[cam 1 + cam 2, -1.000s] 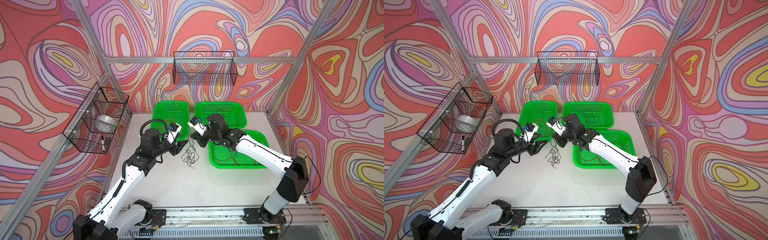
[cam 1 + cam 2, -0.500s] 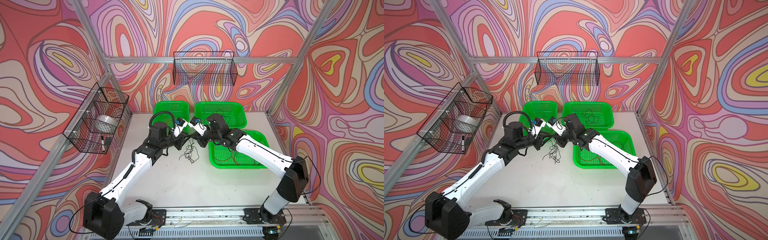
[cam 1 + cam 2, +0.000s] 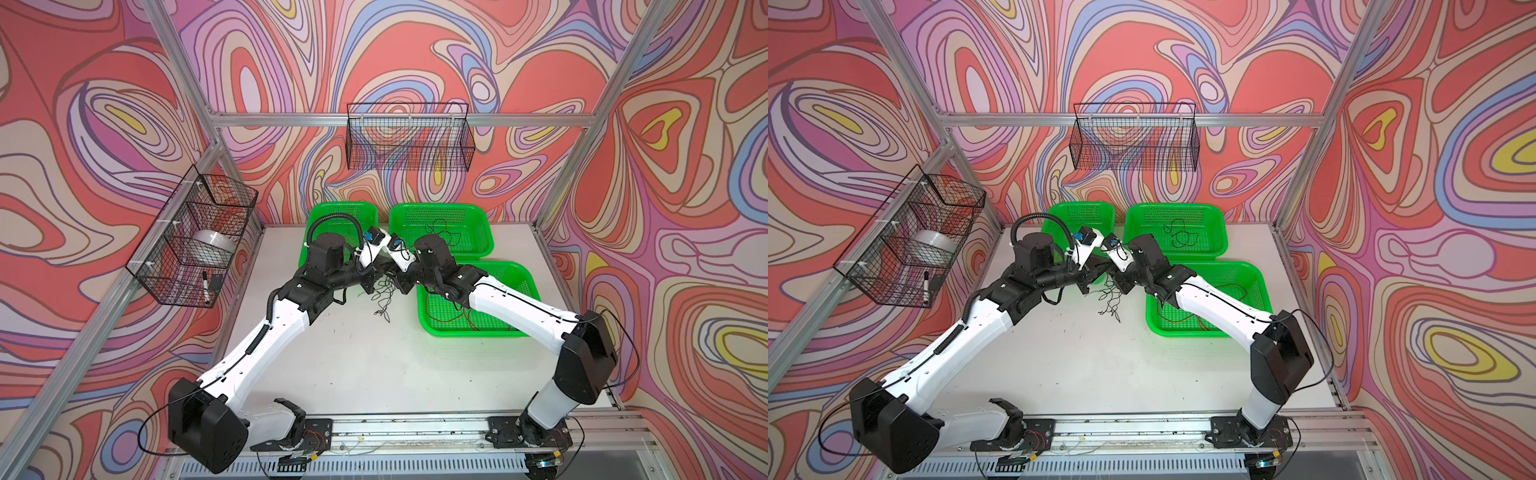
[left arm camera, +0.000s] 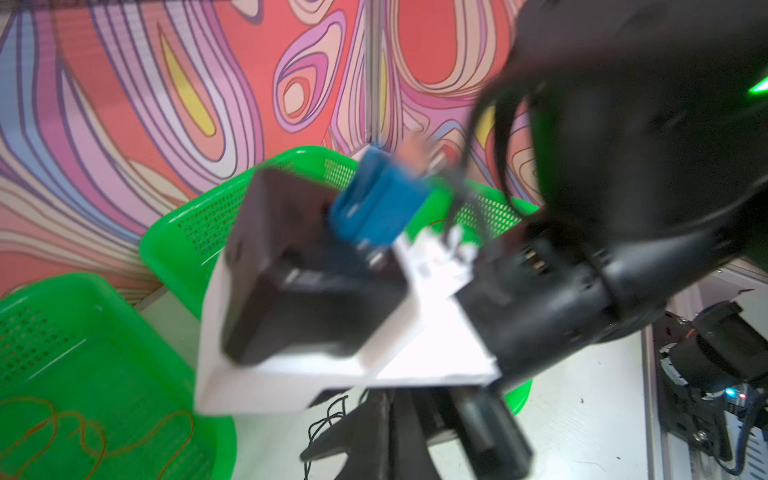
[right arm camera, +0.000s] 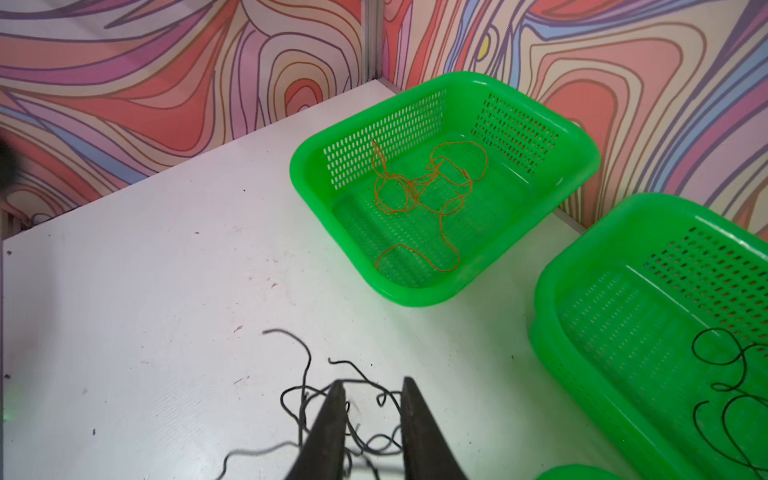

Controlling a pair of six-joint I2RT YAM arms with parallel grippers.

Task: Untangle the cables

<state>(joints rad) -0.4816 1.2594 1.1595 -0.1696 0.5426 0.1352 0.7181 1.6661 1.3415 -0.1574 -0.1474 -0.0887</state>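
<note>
The jaws of the left gripper [image 3: 368, 284] are clenched. In the left wrist view its dark fingers [image 4: 390, 436] press together with a black strand curling out beside them, but blur hides whether any strand is pinched. The jaws of the right gripper [image 5: 372, 384] stand released, with a clear gap between the two fingers [image 5: 332, 419]. Loose strands cross under that gap, unsqueezed.

Take the white table [image 3: 374, 365] in both top views as a clock, with 12 at the back wall. At 9 o'clock a black wire basket [image 3: 195, 249] hangs on the side wall, holding a white round object and a marker. The left gripper reaches in from 7 o'clock and the right gripper from 4 o'clock. Their tips come close together just toward 12 from the centre.

Beneath and between the tips is the black tangle [image 3: 383, 299], a small knot of thin black cables. It trails toward 6 o'clock onto the bare table, outside every basket.

At 11 o'clock the back-left green basket [image 3: 328, 212] holds orange cables [image 5: 415, 195], lying in loose overlapping loops on its floor. At 1 o'clock the back-right green basket [image 3: 440, 208] holds a few separate black loops [image 3: 1179, 237]. At 3 o'clock the near green basket [image 3: 521, 272] holds thin red cables [image 3: 1177, 318]; the right arm passes over it and covers part of its floor. A second wire basket [image 3: 409, 141] hangs on the back wall at 12 o'clock.
</note>
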